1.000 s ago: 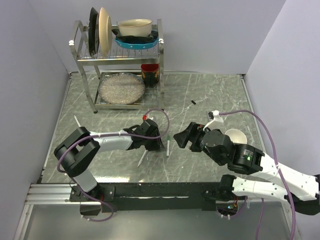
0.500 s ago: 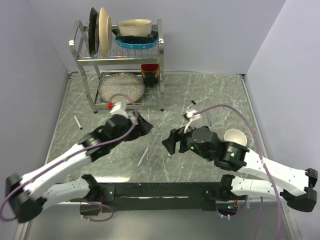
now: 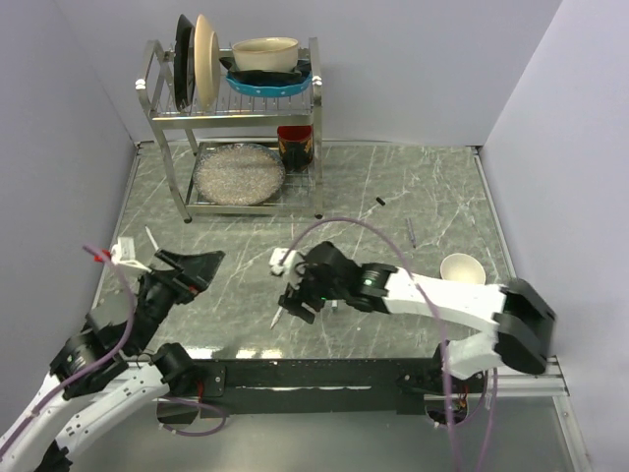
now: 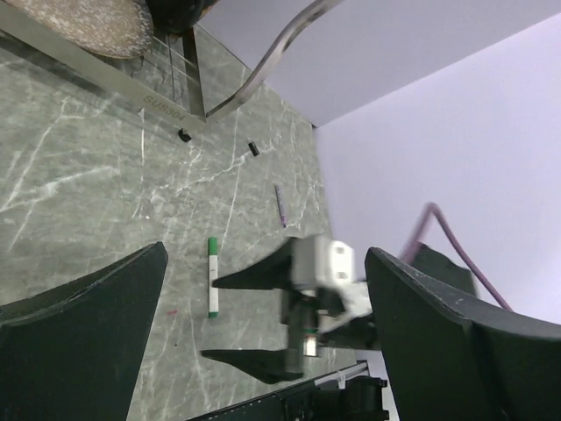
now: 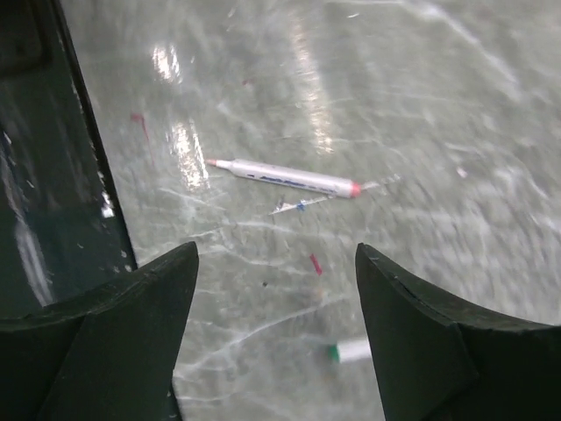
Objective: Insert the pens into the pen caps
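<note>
A whitish pen with a red end [image 5: 280, 176] lies flat on the marble, just ahead of my open right gripper [image 5: 276, 254]. From above, that pen [image 3: 278, 315] shows just left of the right gripper [image 3: 300, 301]. A green-ended pen [image 4: 211, 276] lies beside it, and its green end [image 5: 351, 351] shows between the right fingers. A third whitish pen [image 3: 151, 238] lies far left, behind my left gripper [image 3: 201, 267]. The left gripper [image 4: 266, 254] is open, empty and raised. One black pen cap [image 3: 379, 201] lies mid-table. The other caps are out of view.
A steel dish rack [image 3: 234, 128] with plates and bowls stands at the back left. A white cup [image 3: 462, 267] sits at the right. A slim dark stick [image 3: 411, 233] lies behind the right arm. Grey walls close in both sides.
My left gripper opened and pulled back from the table's middle up and to the left. The right arm swung left, and its gripper now sits over the red-ended pen.
</note>
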Tool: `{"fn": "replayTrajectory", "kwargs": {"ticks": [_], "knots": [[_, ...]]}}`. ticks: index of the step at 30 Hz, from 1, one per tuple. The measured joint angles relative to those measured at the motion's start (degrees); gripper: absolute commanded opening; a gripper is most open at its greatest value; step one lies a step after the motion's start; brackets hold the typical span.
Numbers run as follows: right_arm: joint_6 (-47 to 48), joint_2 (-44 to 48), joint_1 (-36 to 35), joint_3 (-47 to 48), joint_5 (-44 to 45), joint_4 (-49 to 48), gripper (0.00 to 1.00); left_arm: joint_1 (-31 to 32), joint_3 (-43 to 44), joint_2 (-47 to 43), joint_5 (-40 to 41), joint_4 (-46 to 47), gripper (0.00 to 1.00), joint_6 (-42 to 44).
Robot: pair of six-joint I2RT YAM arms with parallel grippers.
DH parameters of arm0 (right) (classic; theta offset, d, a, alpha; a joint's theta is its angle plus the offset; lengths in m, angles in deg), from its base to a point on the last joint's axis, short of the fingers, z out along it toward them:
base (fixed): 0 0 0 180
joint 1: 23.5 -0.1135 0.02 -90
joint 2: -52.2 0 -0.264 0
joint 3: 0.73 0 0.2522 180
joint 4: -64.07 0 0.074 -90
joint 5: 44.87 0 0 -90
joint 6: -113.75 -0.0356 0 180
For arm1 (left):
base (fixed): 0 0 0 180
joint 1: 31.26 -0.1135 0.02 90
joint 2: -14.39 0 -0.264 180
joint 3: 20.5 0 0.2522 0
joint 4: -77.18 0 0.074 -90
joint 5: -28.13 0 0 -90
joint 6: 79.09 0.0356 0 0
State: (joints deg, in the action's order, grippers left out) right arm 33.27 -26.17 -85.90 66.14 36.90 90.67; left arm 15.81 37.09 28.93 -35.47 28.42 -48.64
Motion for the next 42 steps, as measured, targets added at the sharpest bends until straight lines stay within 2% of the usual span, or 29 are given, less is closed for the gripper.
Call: {"fn": "replayTrajectory", "kwargs": {"ticks": [5, 10, 16, 32, 39, 42], "knots": [[8.7, -12.41, 0.5, 5.73, -6.03, 1.77, 0.74, 0.0, -1.49, -4.9, 1.16, -2.97, 0.99, -0.37], [13.44, -22.01, 0.57, 9.66, -8.0, 3.3, 0.73, 0.0, -1.49, -5.86, 2.21, -6.1, 0.99, -1.05], [15.76, -27.63, 0.57, 12.13, -8.31, 3.21, 0.74, 0.0, -1.49, -6.36, 3.06, -8.83, 0.99, -1.18], [20.24, -27.02, 0.57, 13.33, -5.97, 0.02, 0.77, 0.0, -0.24, -8.72, 5.4, -10.29, 0.99, -1.09], [18.18, -26.49, 1.36, 16.63, -7.93, -0.7, 0.74, 0.0, -0.02, -8.31, 9.64, -11.15, 0.83, -3.02], [11.96, -21.97, 3.52, 12.46, -8.26, -5.84, 0.75, 0.0, 0.33, -1.9, 11.08, -12.76, 0.8, -3.91]]}}
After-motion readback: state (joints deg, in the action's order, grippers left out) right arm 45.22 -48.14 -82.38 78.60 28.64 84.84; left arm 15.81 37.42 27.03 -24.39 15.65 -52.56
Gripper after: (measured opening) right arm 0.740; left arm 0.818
